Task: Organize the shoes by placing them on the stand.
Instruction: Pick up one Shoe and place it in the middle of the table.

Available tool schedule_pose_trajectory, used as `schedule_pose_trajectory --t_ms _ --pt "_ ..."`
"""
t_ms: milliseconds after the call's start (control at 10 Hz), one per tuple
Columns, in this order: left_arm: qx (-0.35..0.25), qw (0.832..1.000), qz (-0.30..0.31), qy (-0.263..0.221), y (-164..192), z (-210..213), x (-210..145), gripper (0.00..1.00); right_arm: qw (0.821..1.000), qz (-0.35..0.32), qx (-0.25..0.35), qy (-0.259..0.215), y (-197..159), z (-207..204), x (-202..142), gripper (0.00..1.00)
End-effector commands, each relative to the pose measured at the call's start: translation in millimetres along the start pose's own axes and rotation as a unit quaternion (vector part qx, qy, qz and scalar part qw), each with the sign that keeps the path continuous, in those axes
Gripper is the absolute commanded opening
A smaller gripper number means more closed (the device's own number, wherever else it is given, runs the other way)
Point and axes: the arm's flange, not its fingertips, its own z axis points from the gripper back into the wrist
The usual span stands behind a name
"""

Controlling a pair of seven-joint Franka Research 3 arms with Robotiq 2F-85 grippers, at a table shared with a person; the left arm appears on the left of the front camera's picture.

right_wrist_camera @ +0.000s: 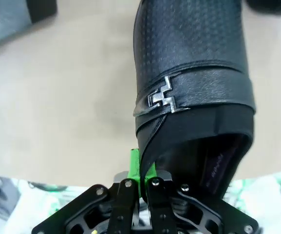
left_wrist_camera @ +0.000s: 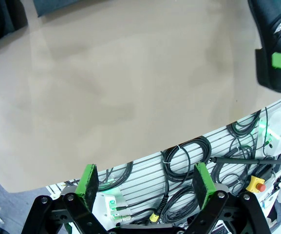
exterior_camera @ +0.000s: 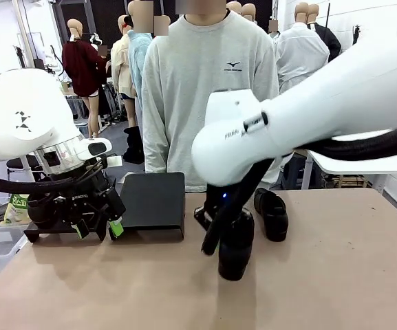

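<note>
Front, right gripper [exterior_camera: 219,230]: we see it clamped on a shoe [exterior_camera: 237,254], which hangs over the table [exterior_camera: 336,275], toe pointing away.
Front, second shoe [exterior_camera: 272,214]: lying on the table just behind the held one.
Front, stand [exterior_camera: 153,199]: left of both shoes, with a person [exterior_camera: 208,89] behind it.
Front, in the way: the right arm crosses the person and hides the held shoe's top.
Front, left gripper [exterior_camera: 96,227]: jaws apart, empty, just left of the stand.
Left wrist, fingers [left_wrist_camera: 88,178]: apart above the table edge, with cables [left_wrist_camera: 184,156] below it.
Right wrist, pads [right_wrist_camera: 134,163]: together on the shoe's collar, near its buckle [right_wrist_camera: 162,95].
</note>
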Motion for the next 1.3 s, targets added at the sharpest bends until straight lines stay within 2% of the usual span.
schedule_pose_trajectory --t_ms 0,100,400,800,900,1200 --pt "-0.004 1.0 -0.002 0.003 1 0 -1 1.0 1.0 -0.019 0.006 -0.024 10 -15 -10 0.0" --pt "-0.004 1.0 -0.002 0.003 1 0 -1 1.0 0.999 0.025 0.008 -0.025 17 -25 -12 0.0" --pt "-0.004 1.0 -0.002 0.003 1 0 -1 1.0 0.995 0.099 -0.006 -0.019 39 -39 -22 0.0" --pt "-0.004 1.0 -0.002 0.003 1 0 -1 1.0 0.992 0.123 -0.023 0.017 55 -54 -24 0.0" --pt "-0.004 1.0 -0.002 0.003 1 0 -1 1.0 0.992 0.12 -0.021 0.019 54 -54 -22 0.15" --pt "-0.004 1.0 -0.002 0.003 1 0 -1 1.0 0.993 0.115 -0.011 0.014 54 -53 -22 0.73"
